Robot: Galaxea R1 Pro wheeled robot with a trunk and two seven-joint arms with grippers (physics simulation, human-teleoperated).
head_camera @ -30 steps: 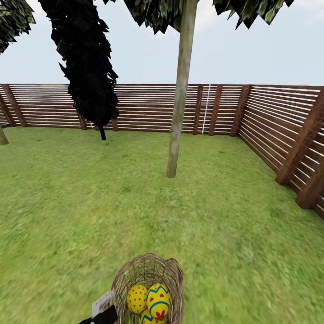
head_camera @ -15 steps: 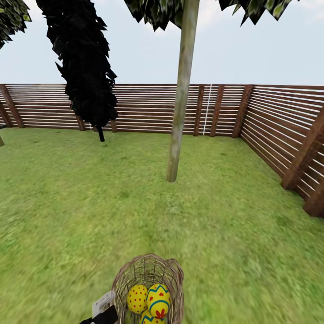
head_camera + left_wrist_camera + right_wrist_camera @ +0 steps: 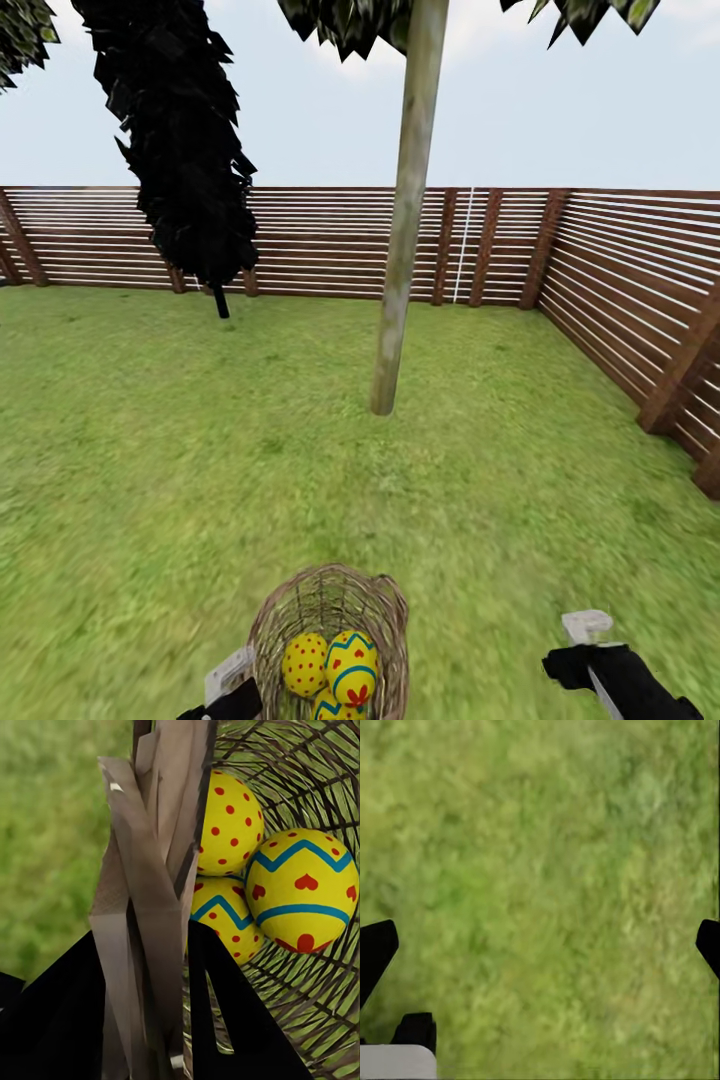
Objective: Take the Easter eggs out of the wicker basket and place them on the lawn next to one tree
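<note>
Having been brought nearer the tree (image 3: 398, 300), the wicker basket (image 3: 385, 600) is held by the left gripper (image 3: 161, 967), fingers clamped on its rim, eggs (image 3: 300, 892) inside; the right gripper (image 3: 540, 945), now raised, is spread apart.

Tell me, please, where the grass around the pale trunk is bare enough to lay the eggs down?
Mottled green lawn lies bare all round the pale grey-beige tree trunk, reaching the brown slatted fence. It is crowded only inside the round brown wicker basket, where three yellow painted eggs press together.
</note>
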